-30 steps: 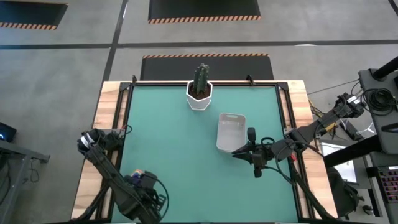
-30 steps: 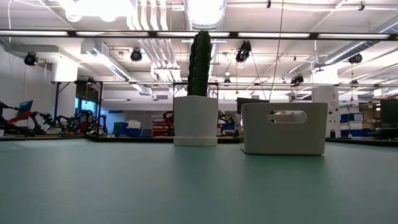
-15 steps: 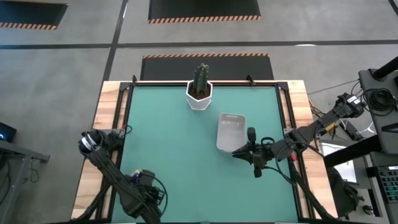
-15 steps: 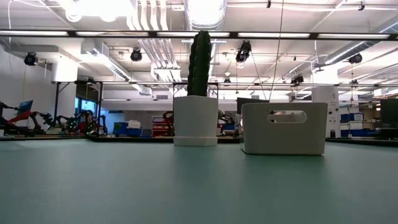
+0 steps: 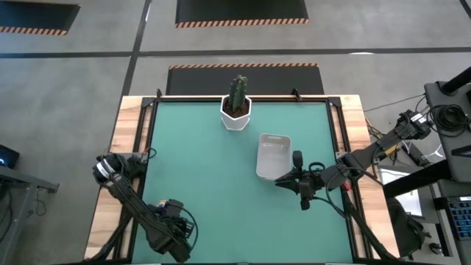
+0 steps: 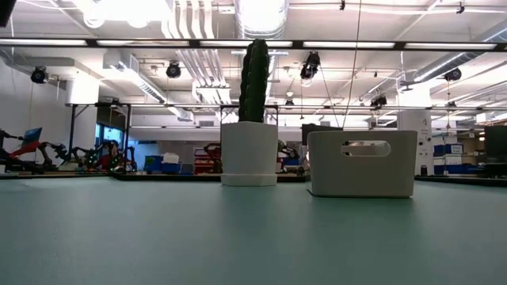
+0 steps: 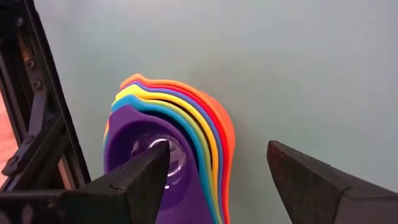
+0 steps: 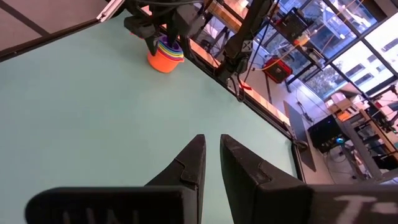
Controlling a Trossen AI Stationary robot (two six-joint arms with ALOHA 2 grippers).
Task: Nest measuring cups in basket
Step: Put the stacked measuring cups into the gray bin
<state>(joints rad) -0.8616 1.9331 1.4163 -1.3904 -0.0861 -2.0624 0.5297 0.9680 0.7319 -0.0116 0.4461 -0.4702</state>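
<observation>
The measuring cups [image 7: 168, 155], nested in one stack with purple innermost, sit at the counter's [image 5: 213, 169] near-left corner, well apart from the basket [image 5: 271, 156]. The left claw [image 7: 217, 177] gapes wide around the stack, gripping nothing. The right claw [image 8: 211, 163], nearly closed and empty, waits high above the table.

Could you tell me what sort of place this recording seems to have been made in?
Probably a robotics lab in a large industrial hall. The low view shows exposed ceiling ducts and other robot arms on benches behind the green table; the high view shows a concrete floor with hazard-striped mats.
</observation>
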